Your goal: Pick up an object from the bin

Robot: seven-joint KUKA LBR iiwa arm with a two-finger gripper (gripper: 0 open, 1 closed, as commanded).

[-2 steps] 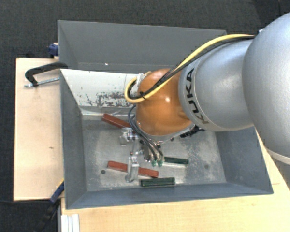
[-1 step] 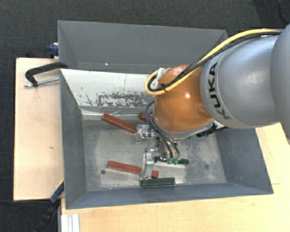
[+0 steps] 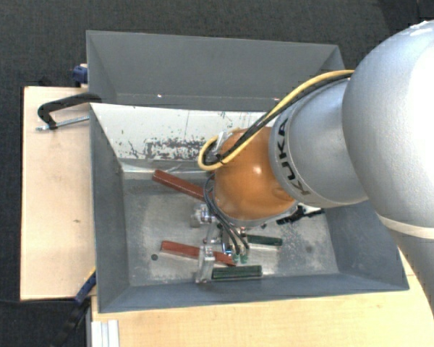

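Note:
My gripper (image 3: 211, 255) hangs low over the front middle of the bin, under the arm's orange cover. A reddish-brown flat handle-like piece (image 3: 178, 249) lies on the floor just left of it, its right end reaching in under the gripper. A dark green bar (image 3: 237, 272) lies right against the gripper's front side, near the bin's front wall. Another dark green bar (image 3: 265, 241) pokes out on the right from below the cover. Whether the gripper touches any of them is hidden.
A longer reddish-brown piece (image 3: 178, 183) lies slanted at the back left of the floor, partly under the orange cover. A small dark speck (image 3: 154, 257) sits on the floor to the left. The arm covers part of the bin's right half.

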